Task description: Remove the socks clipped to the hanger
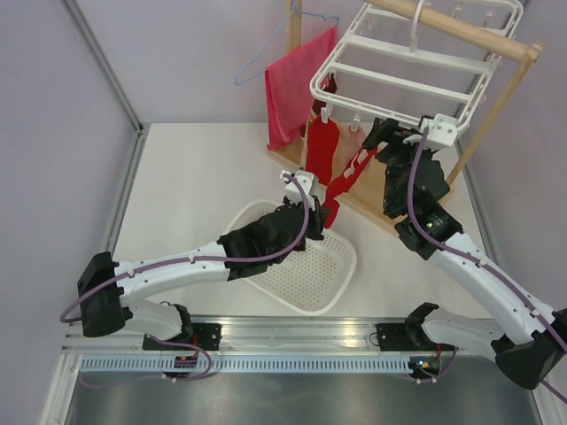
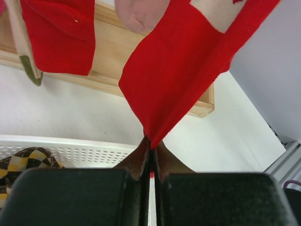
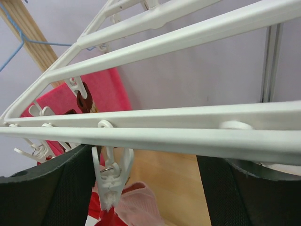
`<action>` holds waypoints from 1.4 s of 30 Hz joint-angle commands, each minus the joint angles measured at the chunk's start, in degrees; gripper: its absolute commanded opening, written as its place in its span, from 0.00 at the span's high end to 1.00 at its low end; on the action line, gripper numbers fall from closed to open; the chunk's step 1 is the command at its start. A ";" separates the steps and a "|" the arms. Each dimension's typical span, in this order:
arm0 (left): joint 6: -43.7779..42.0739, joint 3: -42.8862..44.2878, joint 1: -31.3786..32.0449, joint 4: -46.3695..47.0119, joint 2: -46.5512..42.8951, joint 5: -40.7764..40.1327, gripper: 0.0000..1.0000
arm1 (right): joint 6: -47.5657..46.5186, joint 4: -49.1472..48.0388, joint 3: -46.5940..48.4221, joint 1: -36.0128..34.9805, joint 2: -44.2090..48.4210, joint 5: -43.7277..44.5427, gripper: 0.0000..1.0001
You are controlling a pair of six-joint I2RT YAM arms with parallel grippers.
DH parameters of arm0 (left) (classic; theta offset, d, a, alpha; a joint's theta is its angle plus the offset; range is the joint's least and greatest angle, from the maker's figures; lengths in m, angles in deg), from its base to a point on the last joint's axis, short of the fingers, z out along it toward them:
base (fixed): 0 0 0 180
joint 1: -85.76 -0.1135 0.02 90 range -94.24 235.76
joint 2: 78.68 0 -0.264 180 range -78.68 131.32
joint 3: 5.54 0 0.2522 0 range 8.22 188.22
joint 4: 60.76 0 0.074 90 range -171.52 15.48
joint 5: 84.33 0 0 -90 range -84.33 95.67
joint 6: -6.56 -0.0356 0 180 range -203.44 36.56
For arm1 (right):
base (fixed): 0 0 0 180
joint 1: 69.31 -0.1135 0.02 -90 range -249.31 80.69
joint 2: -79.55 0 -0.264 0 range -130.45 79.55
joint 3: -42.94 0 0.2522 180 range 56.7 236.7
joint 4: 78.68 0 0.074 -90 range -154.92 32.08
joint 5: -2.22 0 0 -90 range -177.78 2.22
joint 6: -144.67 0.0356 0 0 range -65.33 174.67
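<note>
Under the hanger (image 3: 188, 136): a red sock (image 2: 188, 61) hangs from a clip (image 3: 110, 176), stretched taut on a slant toward the basket (image 1: 332, 283).
Step in hand: freeing that sock, as I judge it. The clip wants squeezing open while the other arm holds a gentle pull.
Doing it well: centre the clip's upper wings between the fingers and press squarely. Pull along the sock, not sideways, so the frame does not swing.
Left gripper (image 2: 150, 146) jaws: closed tight, pinching the sock's lowest corner.
Right gripper (image 3: 150, 188) jaws: wide open, one on either side of the clip, seemingly not touching it.
Risk: a hard tug could tip the wooden stand (image 2: 113, 52).
Already down: an argyle sock (image 2: 23, 162) lies in the basket.
</note>
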State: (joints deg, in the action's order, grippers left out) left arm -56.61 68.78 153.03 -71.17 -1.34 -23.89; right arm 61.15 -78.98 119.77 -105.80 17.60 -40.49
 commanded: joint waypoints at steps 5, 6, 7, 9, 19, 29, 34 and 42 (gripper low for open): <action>2.17 -0.35 0.15 0.69 0.88 0.91 0.98 | 0.73 -8.43 -3.30 0.28 5.61 1.05 0.18; 2.35 -0.26 0.23 0.69 1.06 1.00 0.98 | 0.55 -9.13 -3.65 0.28 5.88 0.97 0.18; 2.44 -0.17 0.24 0.69 1.14 1.17 0.98 | 0.20 -9.49 -3.83 0.37 5.97 0.44 0.18; 2.70 0.00 0.24 0.69 1.41 1.52 0.98 | 0.11 -9.75 -3.74 0.28 5.53 0.26 0.18; 2.88 -0.17 0.24 0.60 1.59 1.88 0.98 | -0.85 -11.95 -4.27 0.28 4.47 -0.44 0.59; 2.97 -0.35 0.24 0.51 1.67 1.96 0.98 | -0.77 -11.42 -4.18 0.19 4.03 -0.53 0.99; 2.88 -0.53 0.24 0.42 1.24 1.61 0.98 | -0.24 -9.85 -3.57 0.28 3.60 -1.32 0.58; 0.77 -2.63 0.23 0.42 -2.01 -2.43 0.98 | -1.56 -6.77 -6.11 0.28 5.35 -3.87 0.23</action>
State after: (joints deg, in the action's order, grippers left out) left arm -55.59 66.96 153.03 -71.63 -0.18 -23.37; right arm 60.34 -86.24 114.74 -105.78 21.38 -42.44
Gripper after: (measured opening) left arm 0.027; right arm 0.764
